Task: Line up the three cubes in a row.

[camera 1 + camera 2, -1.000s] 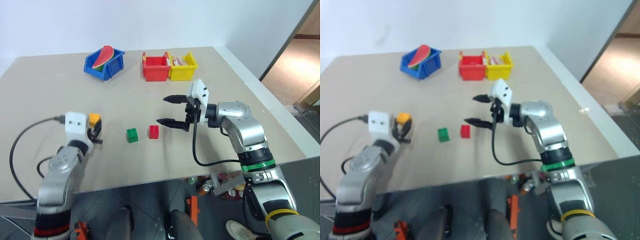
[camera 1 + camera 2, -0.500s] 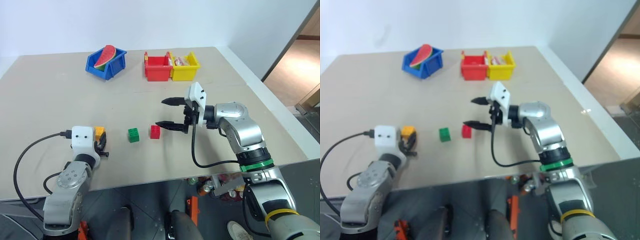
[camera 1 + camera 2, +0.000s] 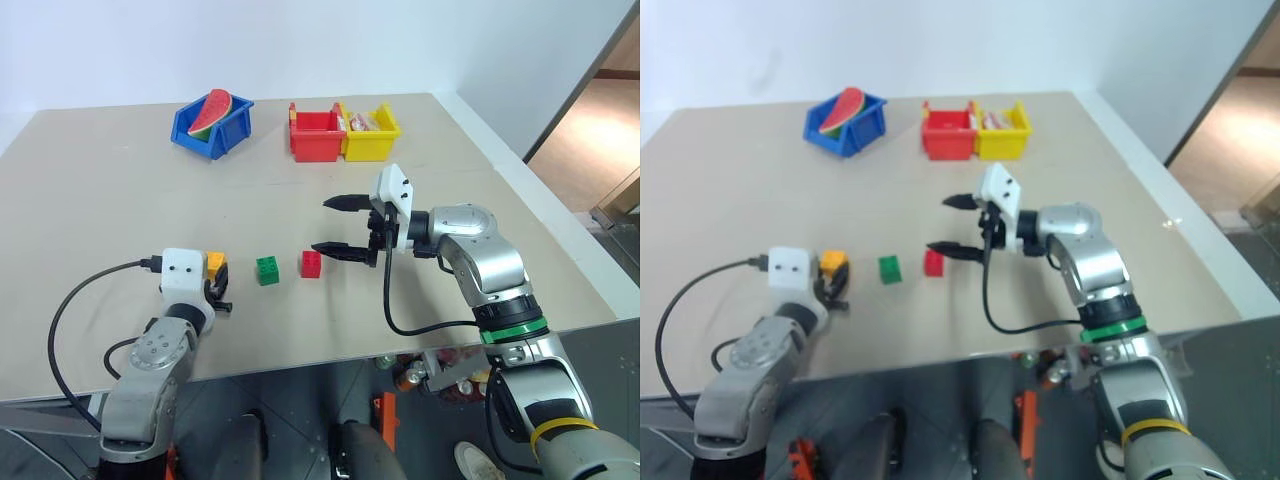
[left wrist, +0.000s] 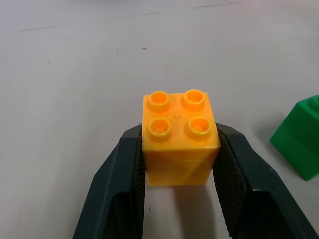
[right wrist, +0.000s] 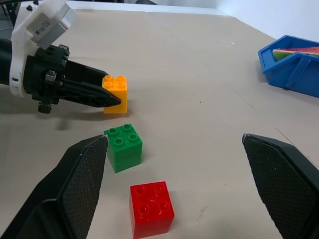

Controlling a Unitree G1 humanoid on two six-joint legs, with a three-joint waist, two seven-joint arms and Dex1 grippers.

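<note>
A blue bin (image 3: 205, 128) held a watermelon slice (image 3: 211, 112); red bin (image 3: 315, 134) and yellow bin (image 3: 370, 133) stood touching.

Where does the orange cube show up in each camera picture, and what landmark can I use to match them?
Left eye view: orange cube, lower left, in the left hand.
Right eye view, lower left, same grip.
Left wrist view, centre, clamped between the two black fingers.
Right wrist view, upper left, at the left hand's fingertips.
Shared landmark: the green cube, next to it on the side toward the red cube.
</note>
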